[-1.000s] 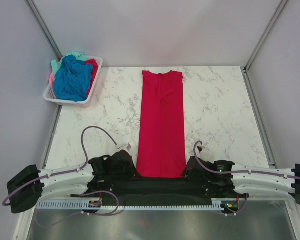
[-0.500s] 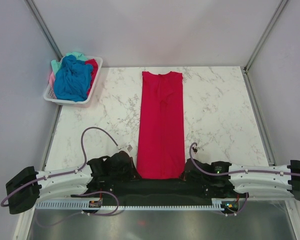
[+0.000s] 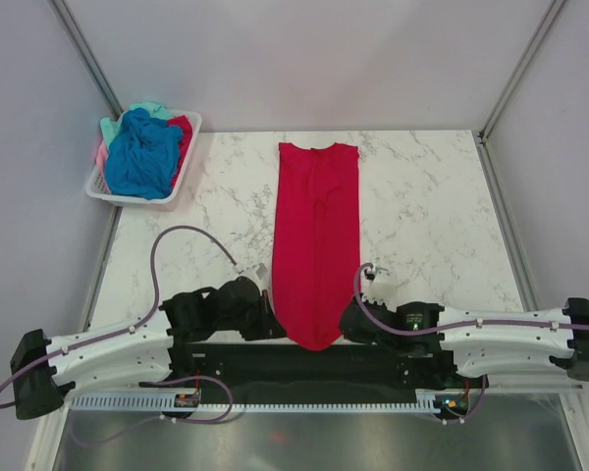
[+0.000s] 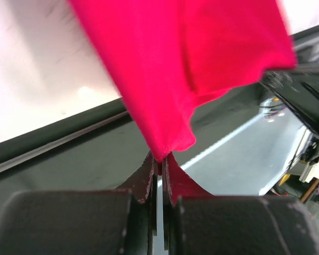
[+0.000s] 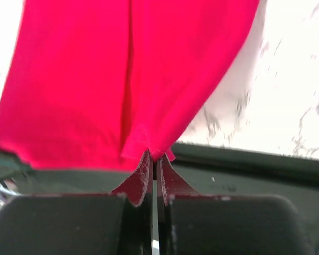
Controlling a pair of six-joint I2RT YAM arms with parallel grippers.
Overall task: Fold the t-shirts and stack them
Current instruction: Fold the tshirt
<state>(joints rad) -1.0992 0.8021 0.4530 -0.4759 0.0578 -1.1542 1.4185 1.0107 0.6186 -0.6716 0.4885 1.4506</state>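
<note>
Fingertips [image 4: 144, 180] of the left gripper [image 4: 158, 163] and right gripper [image 5: 154, 159] clench the two hem corners of the narrow crimson red cloth t-shirt [image 3: 317, 226] at the near edge of the marbled white table [image 3: 422, 226]. Its long axis runs away toward the far edge; both arms equally near.

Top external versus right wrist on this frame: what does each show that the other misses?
Only the top view shows the red shirt at full length with its collar at the far end, the left gripper at its other near corner, and the basket of crumpled shirts at the far left. Only the right wrist view shows the right gripper shut on the hem corner, with cloth pinched between its tips. Both show the red shirt and the marble table.
</note>
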